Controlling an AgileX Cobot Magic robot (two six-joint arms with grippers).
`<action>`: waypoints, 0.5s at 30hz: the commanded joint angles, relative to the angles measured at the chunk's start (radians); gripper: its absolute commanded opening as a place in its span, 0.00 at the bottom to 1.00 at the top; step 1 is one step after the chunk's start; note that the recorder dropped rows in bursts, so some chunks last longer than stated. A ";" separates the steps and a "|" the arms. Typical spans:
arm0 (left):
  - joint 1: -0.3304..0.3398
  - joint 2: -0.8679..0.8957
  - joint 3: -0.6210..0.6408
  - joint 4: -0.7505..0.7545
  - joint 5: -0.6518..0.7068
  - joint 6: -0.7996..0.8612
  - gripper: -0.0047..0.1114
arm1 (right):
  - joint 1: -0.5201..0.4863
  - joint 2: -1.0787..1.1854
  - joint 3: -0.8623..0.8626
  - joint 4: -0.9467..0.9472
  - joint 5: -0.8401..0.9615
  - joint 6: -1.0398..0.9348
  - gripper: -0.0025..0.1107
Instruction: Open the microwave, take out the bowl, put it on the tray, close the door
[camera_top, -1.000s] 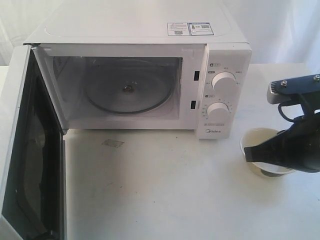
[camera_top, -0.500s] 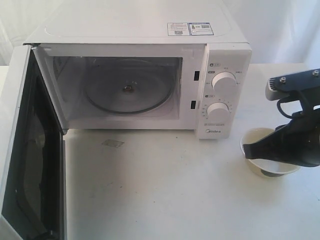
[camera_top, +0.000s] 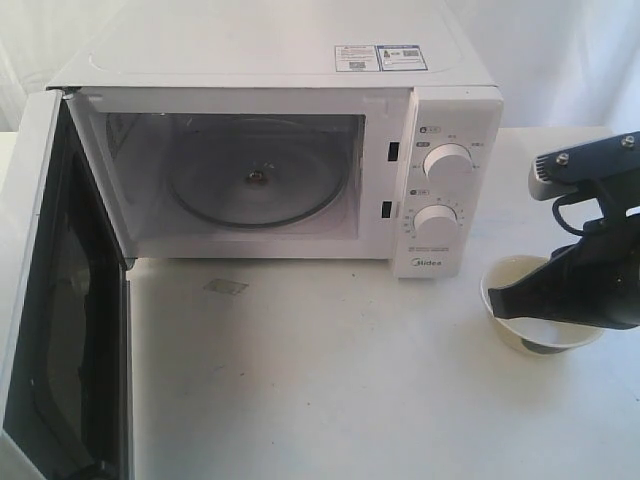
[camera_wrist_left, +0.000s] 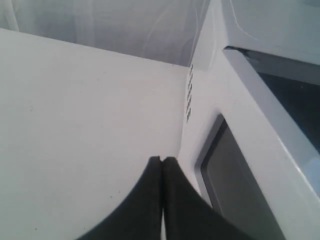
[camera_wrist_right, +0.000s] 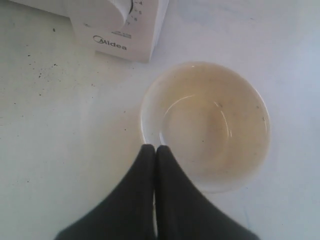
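Observation:
The white microwave (camera_top: 450, 110) stands at the back with its door (camera_top: 40, 300) swung wide open to the left; the cavity and glass turntable (camera_top: 255, 185) are empty. The cream-yellow bowl (camera_top: 520, 275) sits to the right of the dials on the white table, and also fills the right wrist view (camera_wrist_right: 215, 125). My right gripper (camera_top: 497, 300) (camera_wrist_right: 154, 147) is shut, its fingertips hovering over the bowl's near rim. My left gripper (camera_wrist_left: 162, 159) is shut with nothing in it, beside the door's outer face and window (camera_wrist_left: 235, 185). It is out of the exterior view. No tray shows.
The white table (camera_top: 320, 380) runs in front of the microwave, with a small faint patch (camera_top: 225, 287) on it. The open door juts toward the front left. A white curtain hangs behind. Vent slots (camera_wrist_left: 189, 95) mark the microwave's side wall.
The right arm's wrist has shifted slightly up and left over the bowl. The bowl has hardly moved. The microwave and door are unchanged.

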 joint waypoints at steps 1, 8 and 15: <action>-0.004 0.069 -0.093 -0.052 0.116 0.035 0.04 | 0.002 -0.005 0.003 -0.045 -0.006 -0.002 0.02; -0.004 0.253 -0.225 -0.227 0.329 0.198 0.04 | 0.002 -0.005 0.003 -0.047 -0.004 -0.002 0.02; -0.004 0.445 -0.313 -0.358 0.547 0.287 0.04 | 0.002 -0.005 0.003 -0.047 -0.011 -0.002 0.02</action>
